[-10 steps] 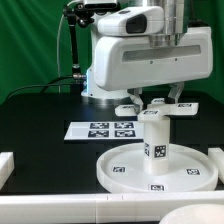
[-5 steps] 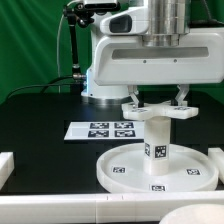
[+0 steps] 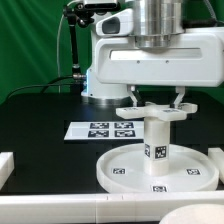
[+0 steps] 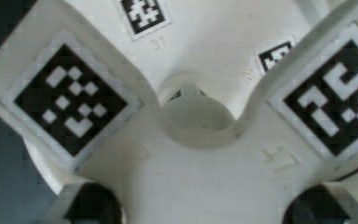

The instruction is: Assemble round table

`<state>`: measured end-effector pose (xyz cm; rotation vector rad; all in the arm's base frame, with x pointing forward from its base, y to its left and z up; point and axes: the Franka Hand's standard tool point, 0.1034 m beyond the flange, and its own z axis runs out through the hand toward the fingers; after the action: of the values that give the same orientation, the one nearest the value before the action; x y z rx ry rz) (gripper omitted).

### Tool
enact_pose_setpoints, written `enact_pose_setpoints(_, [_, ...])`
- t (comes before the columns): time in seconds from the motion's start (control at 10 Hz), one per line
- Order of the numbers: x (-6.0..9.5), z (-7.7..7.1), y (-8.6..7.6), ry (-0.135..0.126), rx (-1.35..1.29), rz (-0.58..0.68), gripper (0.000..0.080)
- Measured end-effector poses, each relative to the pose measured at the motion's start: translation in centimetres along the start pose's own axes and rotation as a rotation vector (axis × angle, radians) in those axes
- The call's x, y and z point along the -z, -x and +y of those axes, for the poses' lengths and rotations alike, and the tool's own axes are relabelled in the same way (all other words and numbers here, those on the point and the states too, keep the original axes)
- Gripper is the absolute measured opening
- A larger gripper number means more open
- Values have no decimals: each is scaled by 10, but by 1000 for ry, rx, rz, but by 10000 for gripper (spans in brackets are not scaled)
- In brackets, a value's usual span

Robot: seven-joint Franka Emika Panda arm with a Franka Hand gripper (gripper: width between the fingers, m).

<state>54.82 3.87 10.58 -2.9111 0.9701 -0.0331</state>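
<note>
The robot's two-finger gripper (image 3: 153, 96) hung straight down over the white round disc, its jaws drawn in on the white plastic cross-shaped four-armed piece (image 3: 155, 111) and holding it level. The dark fingertips (image 4: 91, 203) showed at the edge of the wrist view, pressed close against the cross piece's white body (image 4: 194, 110). That view also showed black-and-white square tags on the arms and the leg's round top in the notch between two of them.

The cross piece sat directly on top of the short thick white cylinder leg (image 3: 156, 143); whether the two were actually joined could not be made out. The leg stood upright in the middle of the large white rimmed round disc (image 3: 158, 169), which lay flat on the black table (image 3: 40, 125) near the front. Tags showed on the leg's side and around the disc.

Behind the disc, towards the exterior view's left, lay the flat white marker board (image 3: 102, 129), well clear of the parts. White rails (image 3: 8, 166) edged the table in front and at the sides, and the arm's bulky white body (image 3: 150, 60) filled the space above.
</note>
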Motion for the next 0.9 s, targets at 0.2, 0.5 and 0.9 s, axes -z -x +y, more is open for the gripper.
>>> enact_pose_setpoints(0.2, [0,-1,0,-22,-228,-4,443])
enact_pose_setpoints(0.5, [-1,-2,1,-73,-650,-14,443])
enact_pose_setpoints(0.9, [-1,-2,1,-67,-1022,-38,443])
